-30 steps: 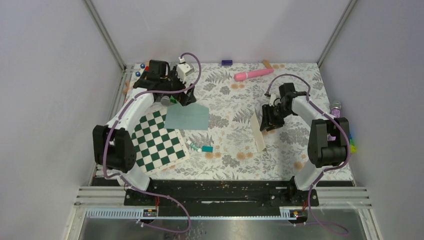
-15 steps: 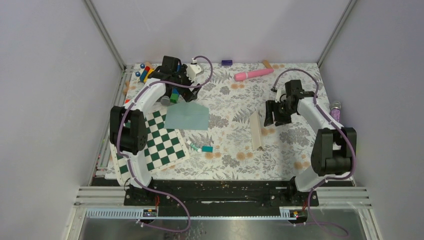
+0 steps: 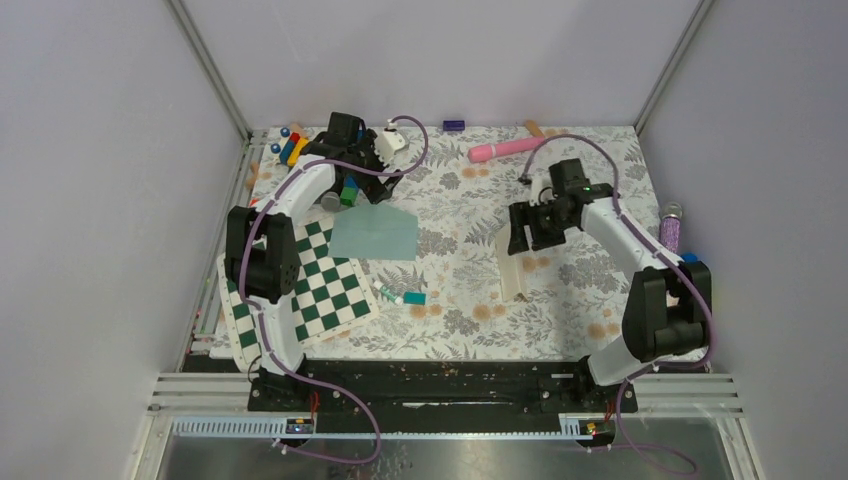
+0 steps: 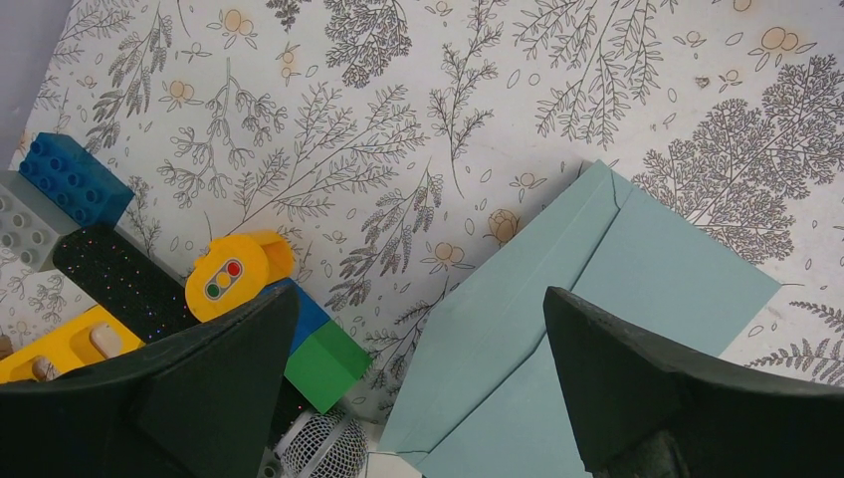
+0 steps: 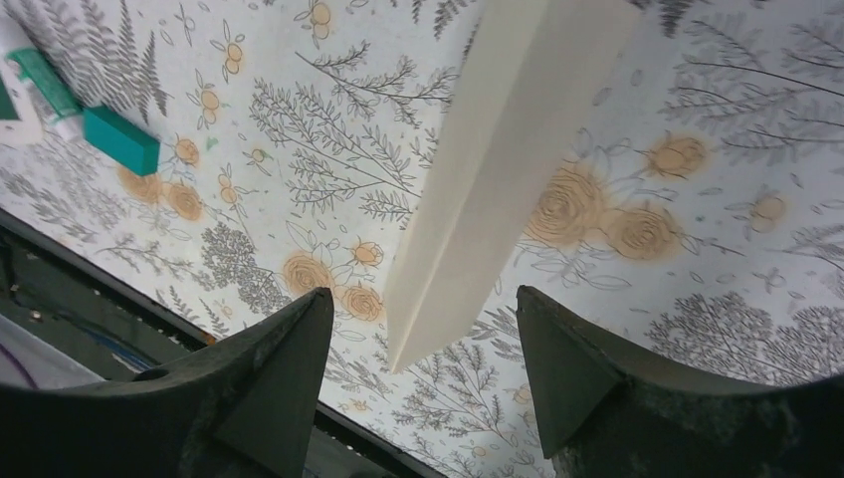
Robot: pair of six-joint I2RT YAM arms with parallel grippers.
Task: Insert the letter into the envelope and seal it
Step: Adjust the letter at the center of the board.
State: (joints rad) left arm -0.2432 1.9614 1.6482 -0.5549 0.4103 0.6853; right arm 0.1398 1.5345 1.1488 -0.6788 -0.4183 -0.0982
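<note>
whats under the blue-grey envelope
The flat blue-grey paper envelope lies on the floral table cover, its left edge over a corner of the green-white checkerboard. Anything else beneath is covered; the cream folded letter lies apart.

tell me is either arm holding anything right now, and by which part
Nothing is held. The left fingers stand wide open above the envelope, and the right fingers are spread over the letter without touching it.

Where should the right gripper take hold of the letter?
Probably the raised fold ridge of the letter, mid-length, from straight above. It sits tented, so the ridge stands up while the long edges lie flat. The right gripper hangs open, fingers on either side of it.
</note>
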